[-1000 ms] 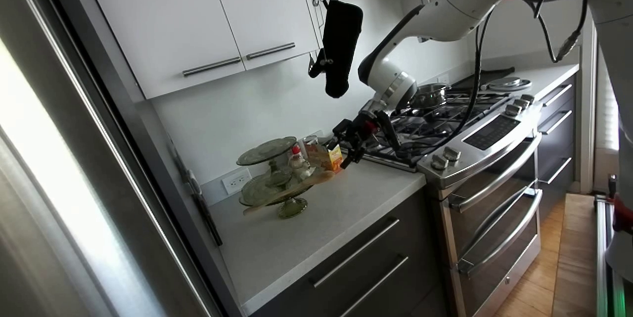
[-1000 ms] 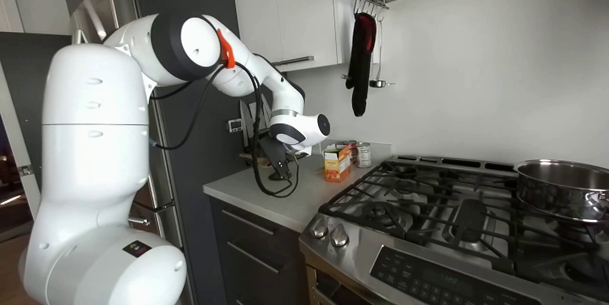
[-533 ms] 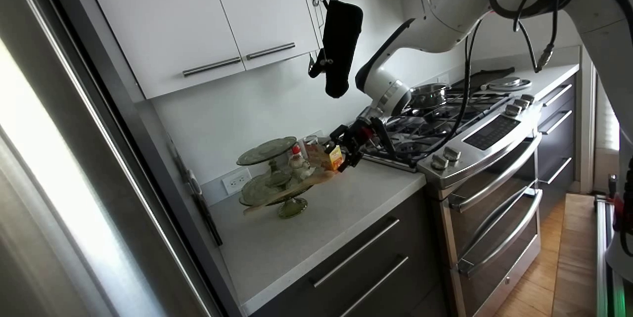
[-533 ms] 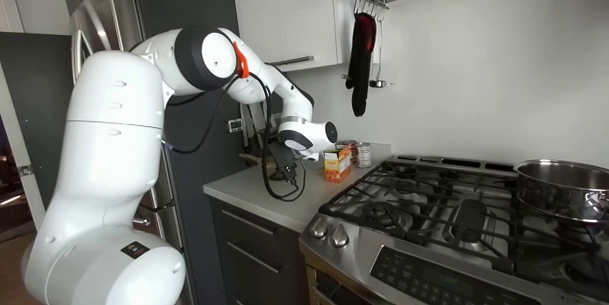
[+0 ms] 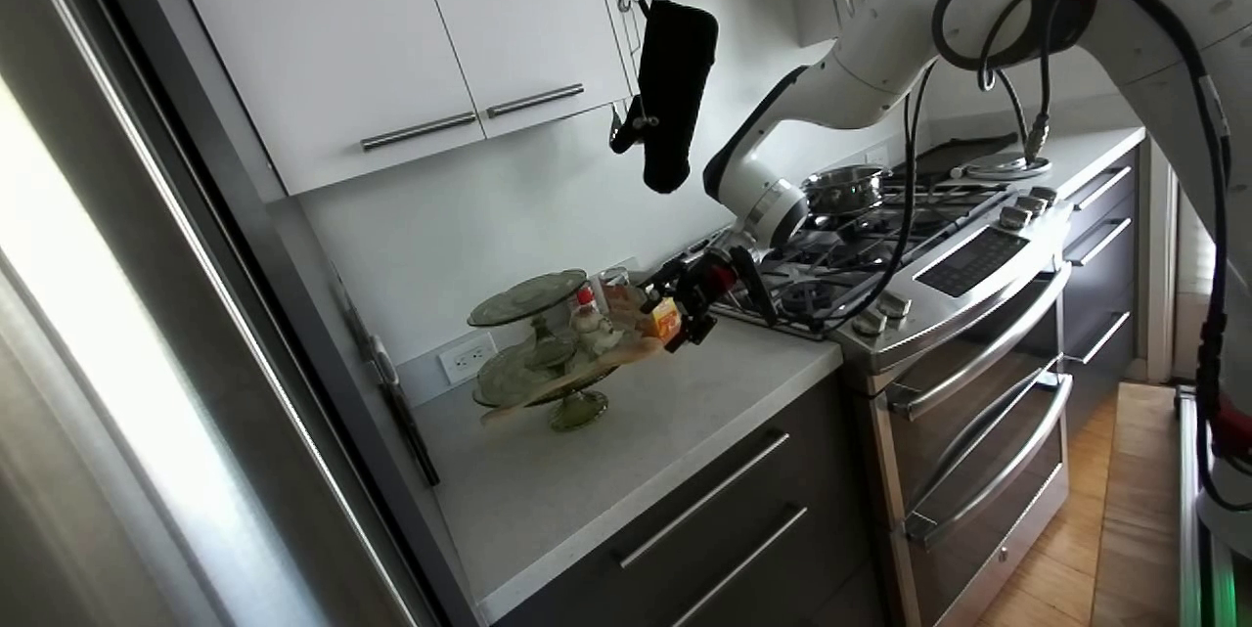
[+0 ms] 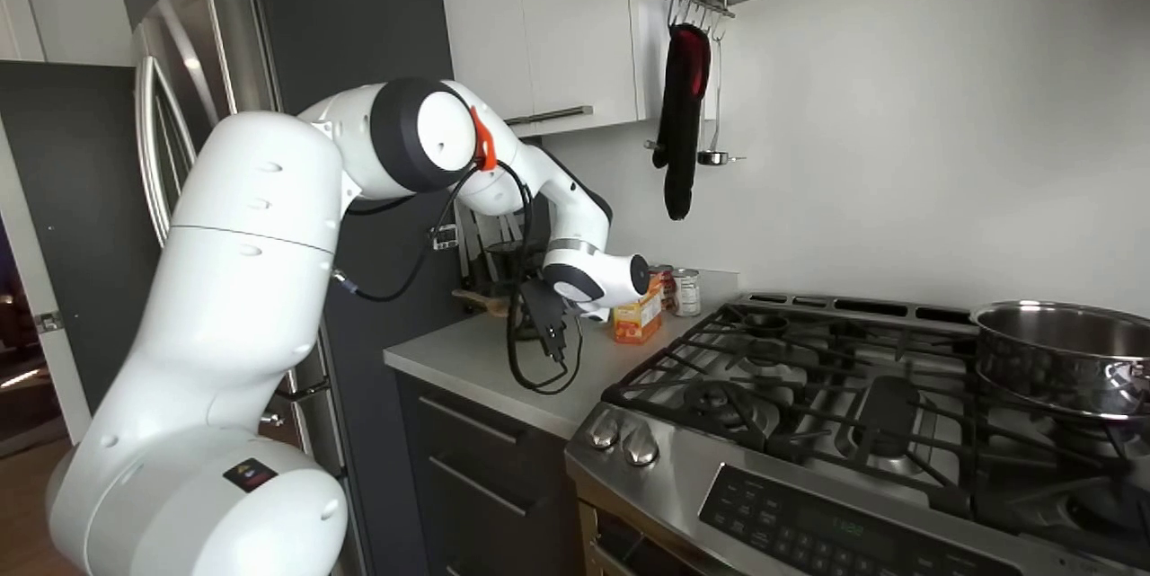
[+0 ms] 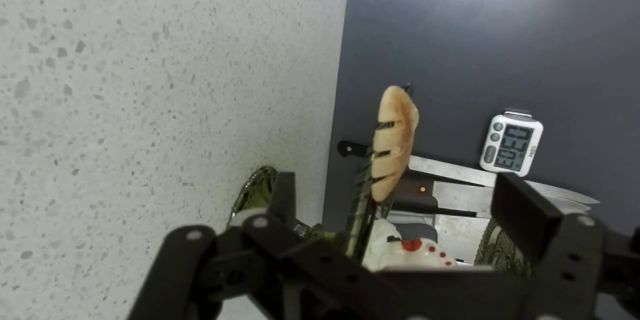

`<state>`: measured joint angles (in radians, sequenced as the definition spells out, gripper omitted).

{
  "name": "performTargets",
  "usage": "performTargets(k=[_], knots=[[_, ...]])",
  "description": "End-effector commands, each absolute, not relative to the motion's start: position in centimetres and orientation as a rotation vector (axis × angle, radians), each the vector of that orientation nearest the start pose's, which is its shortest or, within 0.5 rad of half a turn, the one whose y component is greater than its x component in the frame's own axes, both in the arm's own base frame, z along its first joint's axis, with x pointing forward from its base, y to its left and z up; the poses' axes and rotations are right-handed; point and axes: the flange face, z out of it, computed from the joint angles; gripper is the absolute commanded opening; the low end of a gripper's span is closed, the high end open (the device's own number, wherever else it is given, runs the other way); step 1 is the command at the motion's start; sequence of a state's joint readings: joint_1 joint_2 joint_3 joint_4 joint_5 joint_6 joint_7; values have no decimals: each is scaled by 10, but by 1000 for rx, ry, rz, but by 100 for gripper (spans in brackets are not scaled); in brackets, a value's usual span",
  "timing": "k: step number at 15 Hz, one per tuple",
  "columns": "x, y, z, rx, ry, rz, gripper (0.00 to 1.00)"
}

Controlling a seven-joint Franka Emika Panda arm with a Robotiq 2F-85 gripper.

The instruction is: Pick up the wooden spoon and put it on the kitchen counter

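Right of centre in the wrist view, the wooden spoon [image 7: 398,140] looks light and stiff; jaws spread, I'd pinch its broad end.

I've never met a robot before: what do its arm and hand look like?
The arm is white, with smooth, rounded, tube-like sections and a wide black band. An orange strap holds black cables, and a small dark label sits low down. The hand is black, with two blocky fingers and pale round dots.
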<state>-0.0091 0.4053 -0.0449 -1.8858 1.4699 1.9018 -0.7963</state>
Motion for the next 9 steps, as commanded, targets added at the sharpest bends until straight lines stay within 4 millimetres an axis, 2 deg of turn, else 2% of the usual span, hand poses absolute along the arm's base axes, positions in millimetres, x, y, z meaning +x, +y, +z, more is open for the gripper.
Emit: performTargets(k=[1, 9], knots=[[637, 39, 307, -1812, 137, -185, 100], [636, 51, 309, -1690, 99, -112, 100]])
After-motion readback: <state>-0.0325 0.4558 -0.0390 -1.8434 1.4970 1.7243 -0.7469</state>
